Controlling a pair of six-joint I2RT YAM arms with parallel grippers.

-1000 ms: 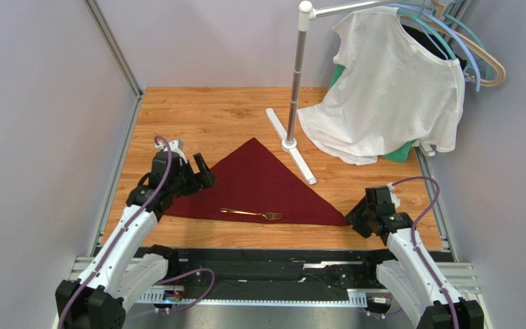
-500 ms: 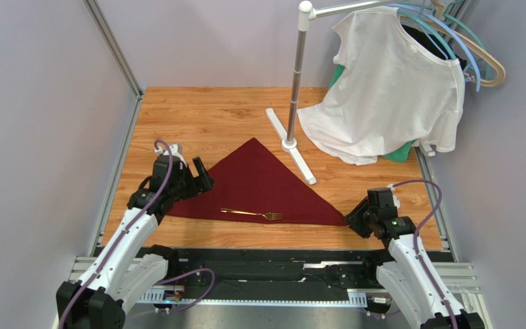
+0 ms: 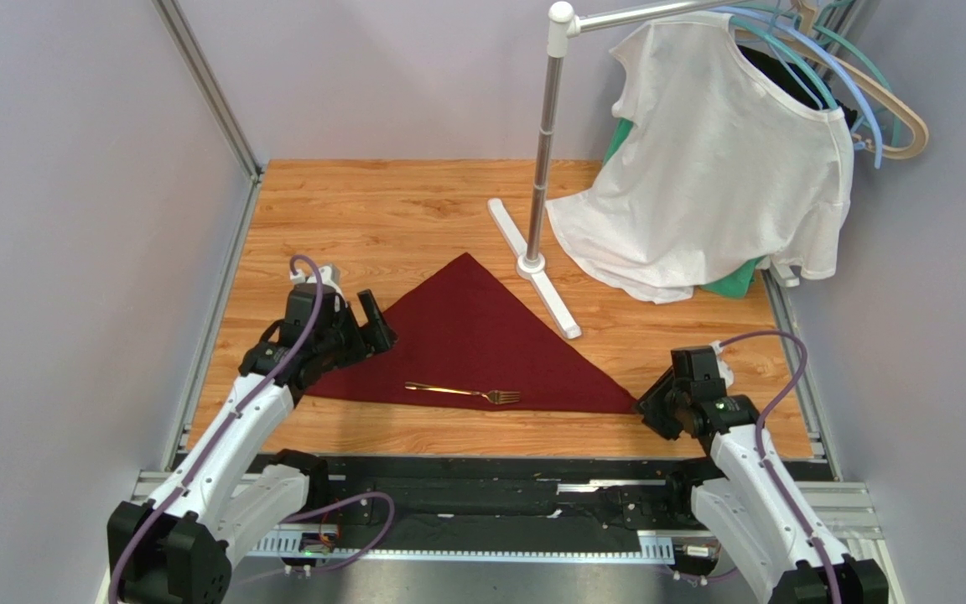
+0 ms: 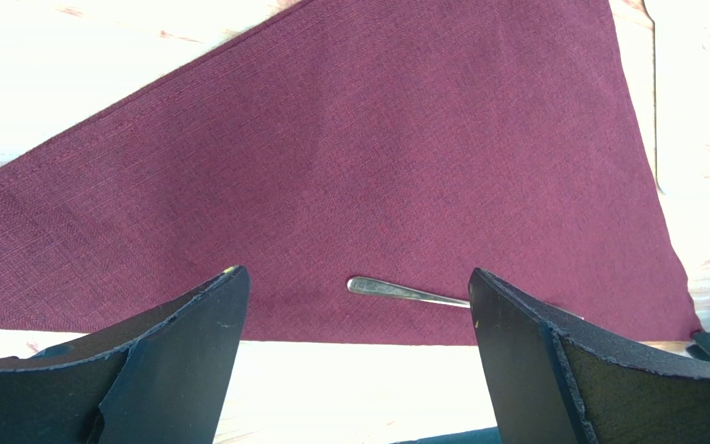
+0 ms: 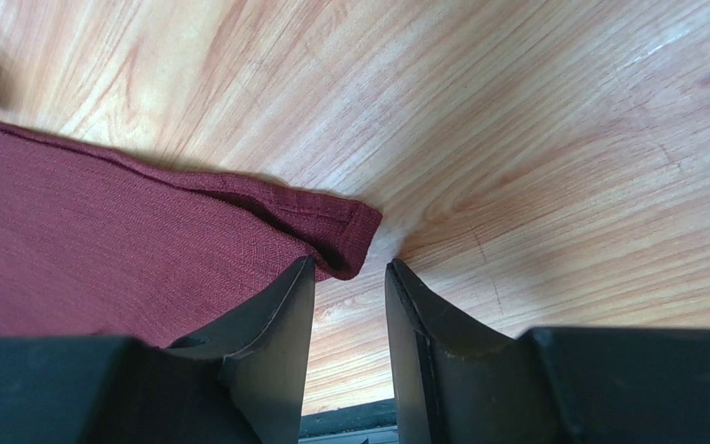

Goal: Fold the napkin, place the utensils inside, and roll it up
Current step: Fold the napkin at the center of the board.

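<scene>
Wooden tabletop (image 3: 362, 214) bears napkin (image 3: 476, 334) with fork (image 3: 463, 393), stand foot (image 3: 557, 302) just beside

Maroon napkin (image 3: 476, 340) — flat folded triangle — fork (image 3: 463, 393) atop (near edge).

Napkin (image 3: 476, 340) lies flat on the tabletop (image 3: 375, 214), spread between my two pincers, long edge nearest my bases. My left pincer (image 3: 372, 322) sits over its left corner. The fork (image 3: 463, 393) lies on the napkin just ahead of that pincer, along the near edge, handle end toward it. My right pincer (image 5: 349, 265) is at the right corner, cloth tip just ahead of its fingers (image 5: 285, 314). Stand (image 3: 539, 189) is beyond the napkin, well apart from both pincers. T-shirt (image 3: 715, 164) hangs far ahead of the right pincer.
</scene>
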